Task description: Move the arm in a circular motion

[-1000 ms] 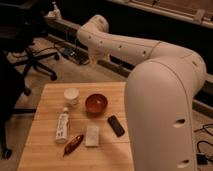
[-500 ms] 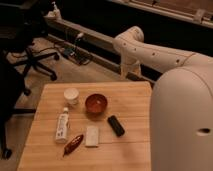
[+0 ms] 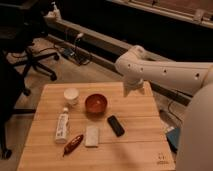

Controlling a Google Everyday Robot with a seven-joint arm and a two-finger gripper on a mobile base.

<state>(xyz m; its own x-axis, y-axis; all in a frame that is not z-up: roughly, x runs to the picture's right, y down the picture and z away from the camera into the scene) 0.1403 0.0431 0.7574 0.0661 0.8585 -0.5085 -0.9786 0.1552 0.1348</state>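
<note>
Reaching: your arm (image 3: 165, 75) comes from the right over the table's (image 3: 145, 107) far edge.
Gripper (image 3: 132, 90): right of the bowl (image 3: 95, 103); grip state, part open.

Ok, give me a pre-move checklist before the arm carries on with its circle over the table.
1. Arm above the wooden table, not touching it: ok.
2. Gripper hangs over the table's far edge, nothing visibly held: ok.
3. Red bowl upright, apart from the gripper: ok.
4. White cup upright: ok.
5. Finger state: part open.
6. Office chair well left of the arm: ok.
</note>
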